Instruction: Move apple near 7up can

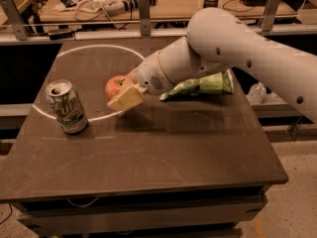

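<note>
Dark brown table under warm light; a cluttered wooden workbench stands at twelve o'clock, speckled pale floor at four o'clock.

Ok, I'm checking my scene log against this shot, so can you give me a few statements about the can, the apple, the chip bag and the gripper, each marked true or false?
1. The 7up can stands upright on the table. True.
2. The apple touches the can. False: bare table shows between them.
3. The gripper is at the apple and grips it, with one of its fingers across the apple's front. True.
4. The green chip bag lies between the can and the apple. False: it lies beyond the apple, toward the picture's right, partly hidden by the arm.
</note>
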Controlling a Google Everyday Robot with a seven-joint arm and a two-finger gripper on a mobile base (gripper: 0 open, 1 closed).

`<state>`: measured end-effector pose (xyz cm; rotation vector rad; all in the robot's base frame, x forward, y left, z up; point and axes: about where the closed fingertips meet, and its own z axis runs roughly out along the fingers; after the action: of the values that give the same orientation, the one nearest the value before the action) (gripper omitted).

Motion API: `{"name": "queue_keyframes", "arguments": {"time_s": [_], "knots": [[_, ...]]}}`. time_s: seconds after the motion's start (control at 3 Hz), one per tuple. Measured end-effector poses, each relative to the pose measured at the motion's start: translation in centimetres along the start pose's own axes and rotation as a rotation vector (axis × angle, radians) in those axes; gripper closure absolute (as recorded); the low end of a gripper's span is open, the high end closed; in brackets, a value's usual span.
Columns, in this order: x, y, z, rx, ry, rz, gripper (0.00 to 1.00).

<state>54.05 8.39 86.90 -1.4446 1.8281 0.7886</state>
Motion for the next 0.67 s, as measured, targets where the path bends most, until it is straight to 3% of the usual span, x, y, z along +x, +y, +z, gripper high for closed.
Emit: {"name": "queue_keyframes", "arguments": {"time_s": [0.67], "knots": [[-0.9,2.6,2.4,-0.071,-0.033,0.003,1.0]]}}
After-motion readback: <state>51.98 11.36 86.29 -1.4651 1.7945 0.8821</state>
